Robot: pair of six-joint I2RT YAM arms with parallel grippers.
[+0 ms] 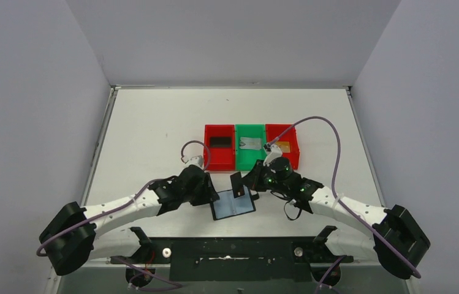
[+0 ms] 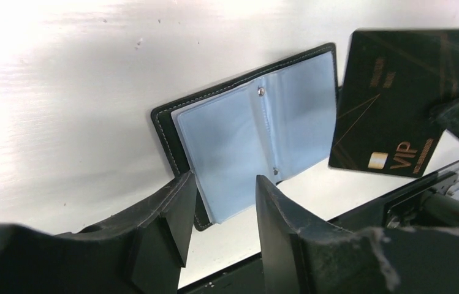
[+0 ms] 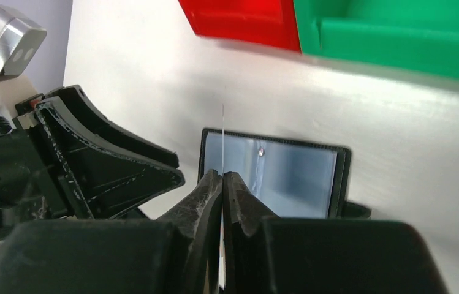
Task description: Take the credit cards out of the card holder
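The card holder (image 1: 233,206) lies open on the table between the two arms, its grey-blue sleeves (image 2: 257,128) facing up inside a black stitched cover. My left gripper (image 2: 223,184) is open, and its fingers are above the holder with nothing between them. Over the holder's right side my right gripper (image 3: 222,174) is shut on a black credit card (image 2: 398,98) marked VIP. That card (image 1: 237,184) stands upright, clear of the sleeves, and shows edge-on (image 3: 222,138) in the right wrist view.
Three bins stand in a row behind the holder: a red bin (image 1: 219,128), a green bin (image 1: 250,165) and another red bin (image 1: 296,153), each with a card inside. The arms' black base plate (image 1: 233,251) runs along the near edge.
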